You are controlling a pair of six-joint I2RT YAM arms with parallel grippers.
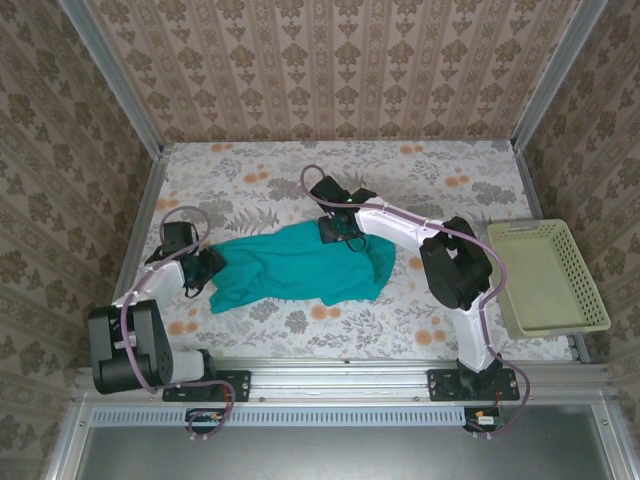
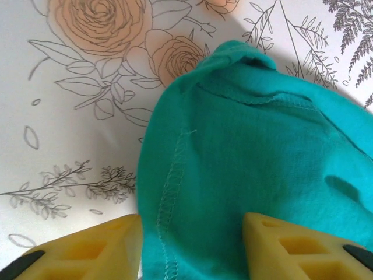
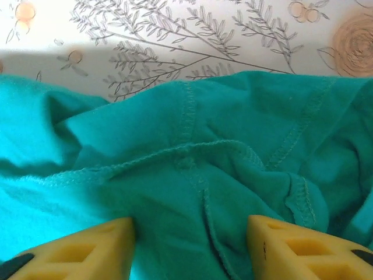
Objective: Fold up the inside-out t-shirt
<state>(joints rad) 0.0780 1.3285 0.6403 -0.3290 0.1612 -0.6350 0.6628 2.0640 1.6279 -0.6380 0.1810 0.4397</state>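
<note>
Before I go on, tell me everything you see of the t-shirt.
The t-shirt is plain teal knit cloth, with raised seams and hem stitching facing up, so it looks inside out. It lies crumpled in a long heap across the middle of the flowered table, not folded. No print shows. The left hand sits at its left end and the right hand at its far edge, each open with cloth between its fingers.

Bright, even light; soft shadow bordering t-shirt [image 3: 192,175]; stitching crisp up close.
</note>
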